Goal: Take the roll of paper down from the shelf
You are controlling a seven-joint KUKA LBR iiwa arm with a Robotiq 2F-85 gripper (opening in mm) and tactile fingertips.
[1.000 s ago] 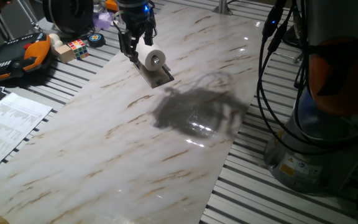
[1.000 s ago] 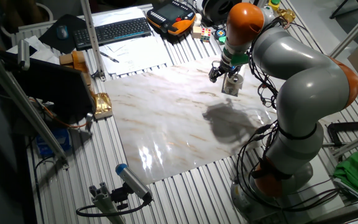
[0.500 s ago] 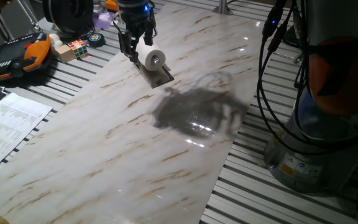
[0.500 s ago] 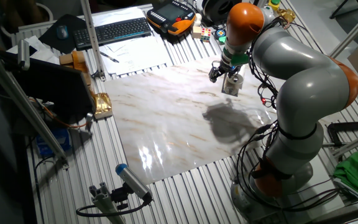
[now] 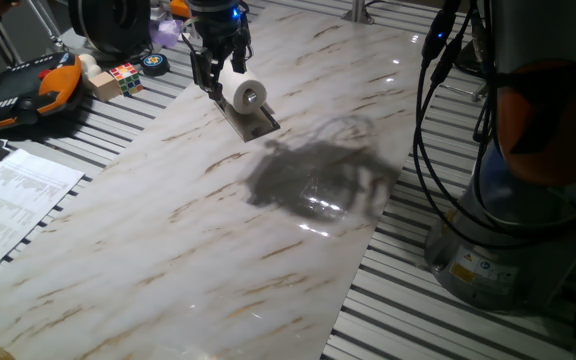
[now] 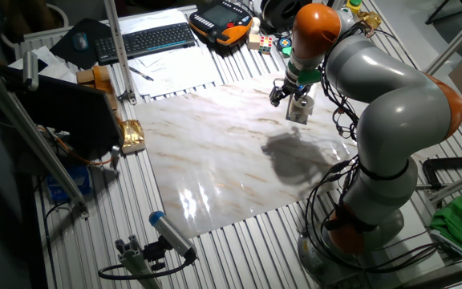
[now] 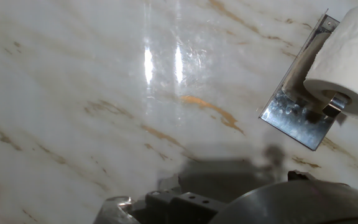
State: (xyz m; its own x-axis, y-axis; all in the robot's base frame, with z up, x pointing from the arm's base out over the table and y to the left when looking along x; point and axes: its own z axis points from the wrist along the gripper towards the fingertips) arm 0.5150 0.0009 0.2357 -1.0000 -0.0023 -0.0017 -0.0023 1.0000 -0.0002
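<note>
White tissue, the roll of paper (image 5: 245,94) sits on the shelf (image 5: 252,122), a low dark plate near the far end of the marble-patterned bench (image 5: 198,215). In the hand view the roll (image 7: 347,61) rests on a metal peg above the shiny plate (image 7: 296,117). The end effector (image 5: 211,76) hangs just beside the roll, fingers pointing down at its far end; they grip nothing and stand fully open.
</note>
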